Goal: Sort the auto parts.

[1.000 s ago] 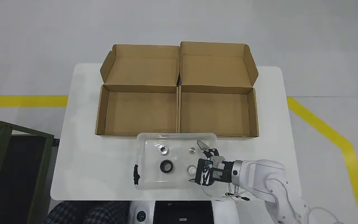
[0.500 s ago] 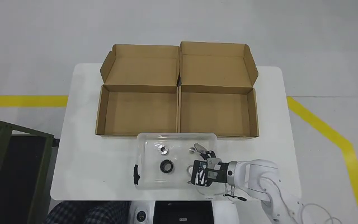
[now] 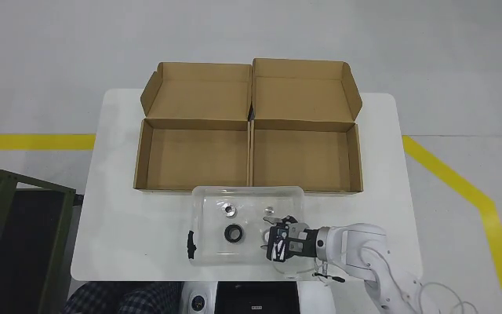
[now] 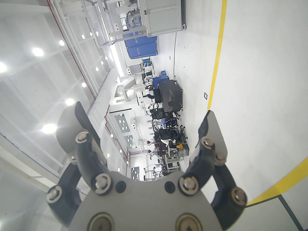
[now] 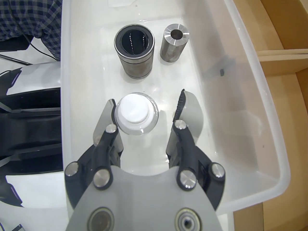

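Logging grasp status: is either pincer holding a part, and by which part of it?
Nothing is held. The right pincer stands open in the clear bin around the white-capped part, one finger at its side. The left pincer is open and empty.

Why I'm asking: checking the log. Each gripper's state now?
Left gripper: open, empty.
Right gripper: open, straddling the white-capped part in the clear bin.
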